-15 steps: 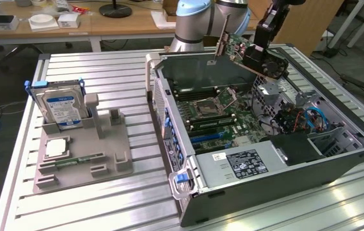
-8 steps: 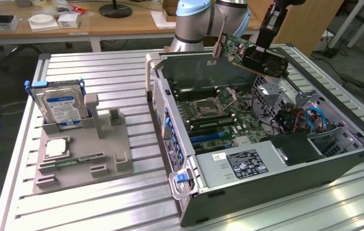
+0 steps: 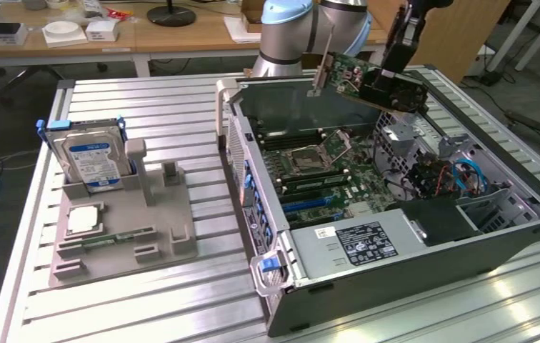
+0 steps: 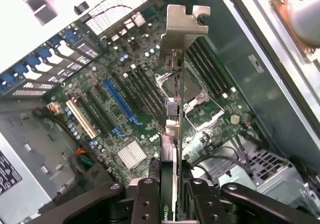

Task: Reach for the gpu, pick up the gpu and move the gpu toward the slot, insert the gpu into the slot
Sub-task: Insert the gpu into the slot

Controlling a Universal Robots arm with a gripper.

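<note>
The gpu [image 3: 358, 77], a green circuit card with a black fan block and a silver end bracket, hangs tilted in the air above the back of the open computer case [image 3: 394, 271]. My gripper [image 3: 391, 91] is shut on its fan end. In the wrist view the gpu [image 4: 174, 108] runs edge-on away from the fingers [image 4: 146, 204], its silver bracket [image 4: 182, 26] at the far end. Below it lies the motherboard [image 4: 130, 103] with a long blue slot [image 4: 120, 101] and black slots beside it. The card is well above the board, touching nothing.
A grey fixture tray [image 3: 122, 236] at the exterior view's left holds an upright silver hard drive [image 3: 93, 161], a processor chip [image 3: 84, 218] and a green memory stick [image 3: 108, 237]. Blue cables [image 3: 466, 175] and a metal drive cage [image 3: 408, 136] sit inside the case. The slatted metal table [image 3: 156, 307] surrounds everything.
</note>
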